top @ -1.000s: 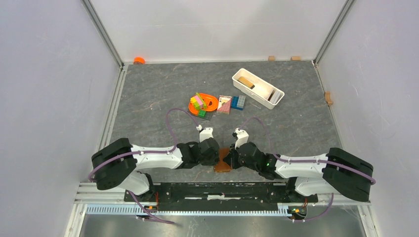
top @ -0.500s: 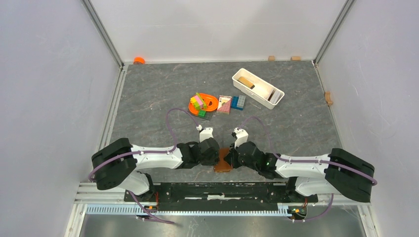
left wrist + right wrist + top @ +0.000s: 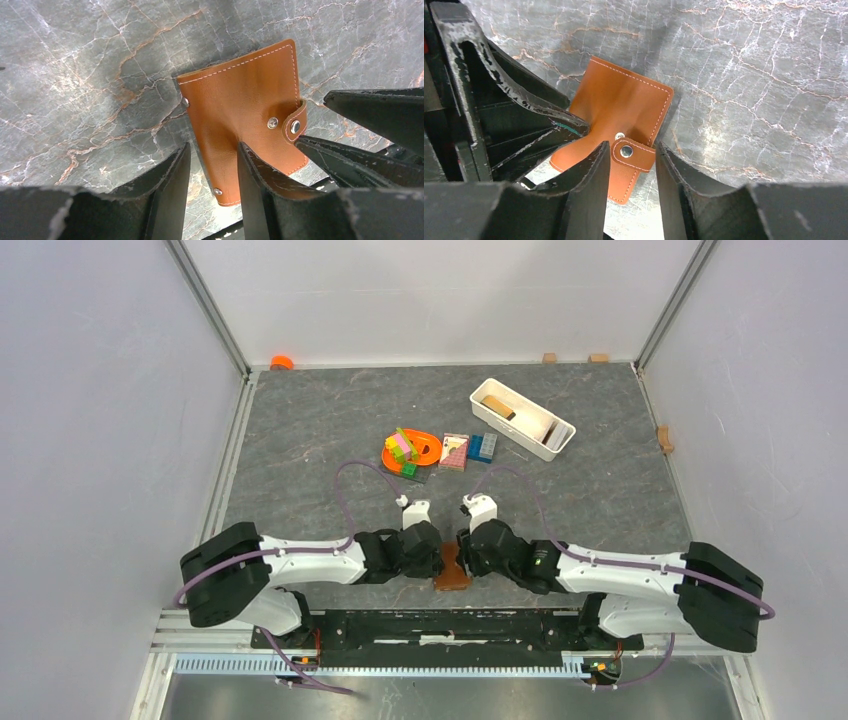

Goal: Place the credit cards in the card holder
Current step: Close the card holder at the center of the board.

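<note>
The card holder (image 3: 451, 575) is a folded brown leather wallet lying flat near the table's front edge, between both grippers. In the left wrist view the card holder (image 3: 245, 95) has its left edge between the fingers of my left gripper (image 3: 212, 150), which stands open with bare table showing beside that edge. In the right wrist view my right gripper (image 3: 632, 145) is open around the snap strap (image 3: 634, 152) of the card holder (image 3: 619, 107), and the strap's button sits just off its stud. No credit cards show plainly in any view.
A white tray (image 3: 545, 445) stands at the back right. An orange plate (image 3: 428, 445) with coloured bricks, a pink-and-white block (image 3: 454, 451) and blue bricks (image 3: 483, 447) lie mid-table. The front rail (image 3: 440, 625) runs just in front of the wallet.
My right gripper has opened and shifted slightly left over the strap. The left jaws have widened a little. The wallet has stayed in place.
</note>
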Robot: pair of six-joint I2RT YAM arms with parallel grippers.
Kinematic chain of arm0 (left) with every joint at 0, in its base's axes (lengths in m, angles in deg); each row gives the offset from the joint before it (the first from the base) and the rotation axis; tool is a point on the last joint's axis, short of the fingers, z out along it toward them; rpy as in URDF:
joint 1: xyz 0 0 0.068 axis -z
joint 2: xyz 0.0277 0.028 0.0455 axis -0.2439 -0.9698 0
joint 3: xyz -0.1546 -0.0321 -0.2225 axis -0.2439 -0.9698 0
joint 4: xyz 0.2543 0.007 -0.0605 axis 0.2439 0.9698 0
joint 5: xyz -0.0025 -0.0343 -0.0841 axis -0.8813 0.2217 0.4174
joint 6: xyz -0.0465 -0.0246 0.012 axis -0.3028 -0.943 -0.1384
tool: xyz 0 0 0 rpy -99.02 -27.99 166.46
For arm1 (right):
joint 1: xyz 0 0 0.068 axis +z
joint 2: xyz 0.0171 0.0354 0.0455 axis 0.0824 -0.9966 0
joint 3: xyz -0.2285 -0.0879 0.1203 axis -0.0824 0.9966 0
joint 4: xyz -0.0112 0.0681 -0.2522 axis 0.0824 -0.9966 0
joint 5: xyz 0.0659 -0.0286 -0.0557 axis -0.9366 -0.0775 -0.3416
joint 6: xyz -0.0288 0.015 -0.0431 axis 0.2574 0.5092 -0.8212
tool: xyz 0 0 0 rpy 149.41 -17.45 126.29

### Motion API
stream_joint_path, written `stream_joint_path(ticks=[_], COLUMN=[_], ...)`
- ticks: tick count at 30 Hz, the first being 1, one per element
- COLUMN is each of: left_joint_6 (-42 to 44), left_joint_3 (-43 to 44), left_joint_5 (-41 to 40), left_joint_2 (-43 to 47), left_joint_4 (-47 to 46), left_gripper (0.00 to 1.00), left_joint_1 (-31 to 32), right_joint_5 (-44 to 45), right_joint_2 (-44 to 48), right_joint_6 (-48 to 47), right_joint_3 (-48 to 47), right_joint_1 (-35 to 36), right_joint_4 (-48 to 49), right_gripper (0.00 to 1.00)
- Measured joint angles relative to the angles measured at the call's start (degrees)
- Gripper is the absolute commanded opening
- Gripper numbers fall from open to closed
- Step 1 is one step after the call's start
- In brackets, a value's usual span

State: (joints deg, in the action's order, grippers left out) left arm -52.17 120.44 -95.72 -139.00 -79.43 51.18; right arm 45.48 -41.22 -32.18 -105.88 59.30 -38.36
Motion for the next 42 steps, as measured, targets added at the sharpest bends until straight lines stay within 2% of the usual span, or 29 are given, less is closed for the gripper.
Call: stream_joint_path(ticks=[7,23,30,34,36,39,42], left_joint_6=[0.0,0.0,-0.02,-0.02,-0.02,-0.02,-0.02], left_joint_3=[-0.2,-1.81,-2.97,-3.04,-3.08,-3.13,-3.13], left_joint_5=[0.85,1.62,2.56,2.97,3.04,3.04,3.04], left_joint_2=[0.31,1.53,2.62,2.67,2.69,2.78,3.28], left_joint_4=[-0.02,-1.53,-1.86,-1.97,-2.12,-2.19,-1.95], left_gripper=[0.48,0.48,0.48,0.48,0.48,0.51,0.59], left_joint_1=[0.09,0.02,-0.81,-1.01,-1.16,-1.16,-1.11], right_joint_5=[2.78,6.64,12.26,14.53,15.34,16.06,16.28], right_joint_2=[-5.42,-14.19,-16.85,-17.94,-18.4,-18.51,-18.29], right_joint_6=[0.09,2.95,4.22,4.28,4.37,4.35,4.35], right_joint_3=[-6.84,-12.5,-16.0,-16.76,-17.03,-17.03,-17.0], right_joint_1=[2.99,5.97,8.33,8.76,9.16,9.38,9.33], right_joint_4=[-7.98,-14.71,-20.48,-22.14,-22.4,-22.45,-22.38], right_gripper=[0.44,0.36,0.23,0.11,0.01,0.0,0.0])
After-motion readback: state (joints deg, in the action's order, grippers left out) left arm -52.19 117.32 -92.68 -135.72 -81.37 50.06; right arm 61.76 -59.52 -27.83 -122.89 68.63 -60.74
